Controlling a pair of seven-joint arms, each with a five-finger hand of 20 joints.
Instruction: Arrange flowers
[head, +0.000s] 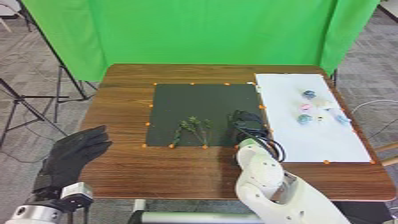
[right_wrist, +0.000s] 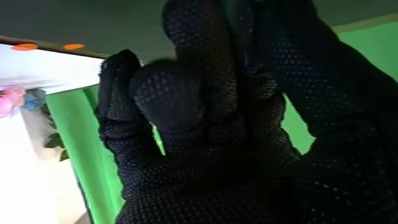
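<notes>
Lying on a dark mat (head: 178, 100), leafy green stems (head: 194, 129) are left of the loosely open right hand (head: 247, 121); pastel flowers (head: 306, 119) dot a white sheet (head: 282, 92); the left hand (head: 75, 151) is open.

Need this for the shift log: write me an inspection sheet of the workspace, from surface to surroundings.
Surface: brown wooden table, with a black mat in the middle and a white mat at the right.
Job's things: green sprigs on the black mat's near part; pink flower among blue flowers on the white mat.
Clutter: nothing seen.
Hands: left hand open at the table's left edge; right hand over the black mat's right edge.
Cables: black cable looping by the right wrist.
Surroundings: green backdrop behind the table, grey carpet around it.
</notes>
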